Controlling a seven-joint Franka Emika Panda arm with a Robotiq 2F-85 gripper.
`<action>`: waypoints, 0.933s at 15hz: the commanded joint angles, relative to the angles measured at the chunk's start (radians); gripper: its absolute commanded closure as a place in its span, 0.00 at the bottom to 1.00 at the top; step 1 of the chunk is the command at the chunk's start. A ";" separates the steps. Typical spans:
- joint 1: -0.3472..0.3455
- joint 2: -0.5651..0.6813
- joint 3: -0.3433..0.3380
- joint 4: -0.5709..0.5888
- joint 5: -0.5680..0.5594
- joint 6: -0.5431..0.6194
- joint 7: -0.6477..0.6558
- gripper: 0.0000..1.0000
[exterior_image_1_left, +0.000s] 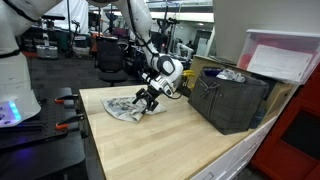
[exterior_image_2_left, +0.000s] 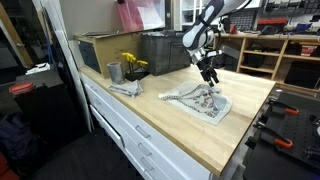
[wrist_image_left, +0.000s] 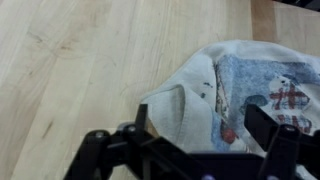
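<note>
A crumpled white cloth (exterior_image_1_left: 125, 108) with a printed pattern lies on the wooden table (exterior_image_1_left: 170, 140), also seen as the cloth (exterior_image_2_left: 205, 103) in both exterior views. My gripper (exterior_image_1_left: 148, 97) hangs just above its right edge, jaws open. In the wrist view the cloth (wrist_image_left: 225, 95) with blue and red print lies directly under my gripper (wrist_image_left: 205, 125). The two black fingers (wrist_image_left: 268, 128) stand wide apart over a folded hem, nothing between them but cloth below. I cannot tell whether the fingertips touch the fabric.
A dark crate (exterior_image_1_left: 230, 100) stands at the table's right end with a white box (exterior_image_1_left: 285, 55) above it. In an exterior view, a grey cup (exterior_image_2_left: 114, 72), a yellow object (exterior_image_2_left: 132, 63) and a small folded grey cloth (exterior_image_2_left: 124, 88) sit near the far end.
</note>
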 joint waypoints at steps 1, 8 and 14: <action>-0.029 0.010 0.026 0.015 0.050 -0.019 -0.035 0.09; -0.036 0.015 0.029 0.026 0.090 -0.025 -0.027 0.72; -0.030 -0.053 0.017 -0.042 0.052 0.052 -0.043 1.00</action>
